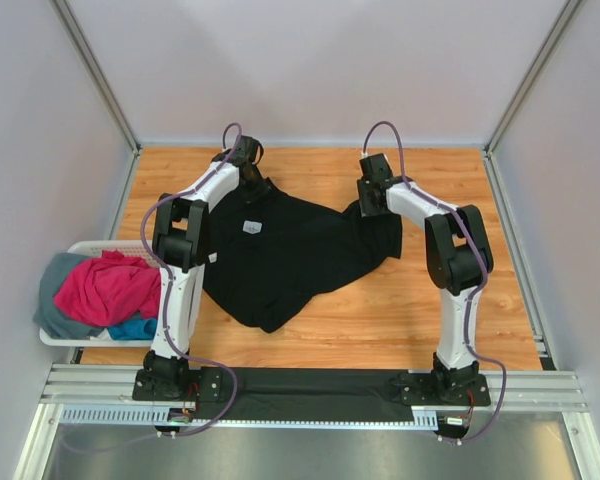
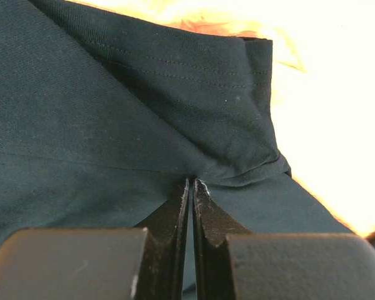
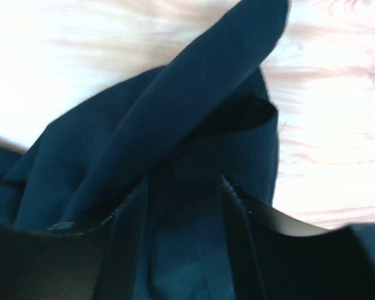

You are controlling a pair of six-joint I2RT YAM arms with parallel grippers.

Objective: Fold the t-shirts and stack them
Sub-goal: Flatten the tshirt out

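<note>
A large black t-shirt [image 1: 285, 255] lies crumpled across the middle of the wooden table, its white neck label facing up. My left gripper [image 1: 252, 180] is at the shirt's far left corner. In the left wrist view the left gripper [image 2: 192, 182] is shut on a pinch of the black t-shirt [image 2: 112, 112]. My right gripper [image 1: 366, 196] hovers over the shirt's far right part. In the right wrist view the right gripper [image 3: 184, 182] stands open, with a fold of the black t-shirt [image 3: 194, 94] lying loose between and beyond its fingers.
A white basket [image 1: 83, 246] at the left edge holds a magenta-pink t-shirt [image 1: 105, 288], a blue t-shirt [image 1: 135, 328] and a grey t-shirt [image 1: 52, 290]. A black strip [image 1: 310, 392] lies along the front rail. Bare wooden table [image 1: 430, 310] shows to the right of the shirt.
</note>
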